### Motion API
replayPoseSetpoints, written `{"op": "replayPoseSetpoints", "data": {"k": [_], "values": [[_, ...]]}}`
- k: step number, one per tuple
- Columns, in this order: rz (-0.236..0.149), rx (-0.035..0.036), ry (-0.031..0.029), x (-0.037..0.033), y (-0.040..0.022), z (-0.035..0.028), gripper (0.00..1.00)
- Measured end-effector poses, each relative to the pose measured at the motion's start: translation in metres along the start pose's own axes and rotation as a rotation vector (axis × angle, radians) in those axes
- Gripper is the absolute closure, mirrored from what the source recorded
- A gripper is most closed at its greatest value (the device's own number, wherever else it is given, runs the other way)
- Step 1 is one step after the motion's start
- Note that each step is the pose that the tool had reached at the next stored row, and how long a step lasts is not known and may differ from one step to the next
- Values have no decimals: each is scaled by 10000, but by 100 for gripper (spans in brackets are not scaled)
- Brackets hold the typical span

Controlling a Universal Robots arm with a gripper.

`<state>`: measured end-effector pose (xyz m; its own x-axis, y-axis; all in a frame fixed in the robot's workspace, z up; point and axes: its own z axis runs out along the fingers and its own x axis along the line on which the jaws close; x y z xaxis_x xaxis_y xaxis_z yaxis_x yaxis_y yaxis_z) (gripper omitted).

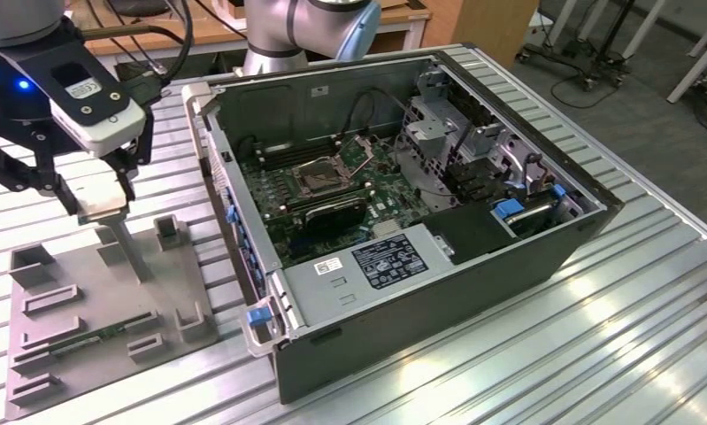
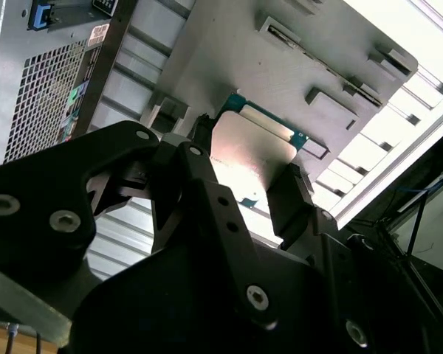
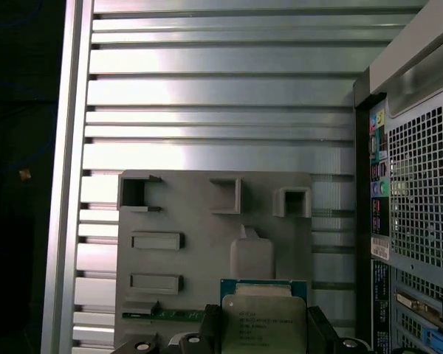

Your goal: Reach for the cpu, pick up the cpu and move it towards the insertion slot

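Second wrist view: the gripper clamps its jaws on the cpu by opposite edges, above the grey fixture, likely sparing its contact face.

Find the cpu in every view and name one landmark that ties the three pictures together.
Exterior view: the cpu hangs between the fingers at the exterior view's left, above the grey holder plate.
Second wrist view: the cpu sits between the fingers, the plate behind it.
First wrist view: the cpu sits between the fingers, in front of the plate.
Shared landmark: the grey holder plate.
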<state>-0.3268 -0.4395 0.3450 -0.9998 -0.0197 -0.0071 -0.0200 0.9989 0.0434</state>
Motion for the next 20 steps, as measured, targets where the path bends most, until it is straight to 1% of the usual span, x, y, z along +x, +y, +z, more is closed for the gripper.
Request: {"op": "replayPoseSetpoints", "data": {"k": [4, 9, 16, 20], "values": [[0, 2, 11, -1, 1, -15, 46], [0, 1, 13, -2, 3, -77, 46], [-1, 1, 13, -4, 4, -80, 46], [-1, 0, 13, -43, 3, -80, 46]]}}
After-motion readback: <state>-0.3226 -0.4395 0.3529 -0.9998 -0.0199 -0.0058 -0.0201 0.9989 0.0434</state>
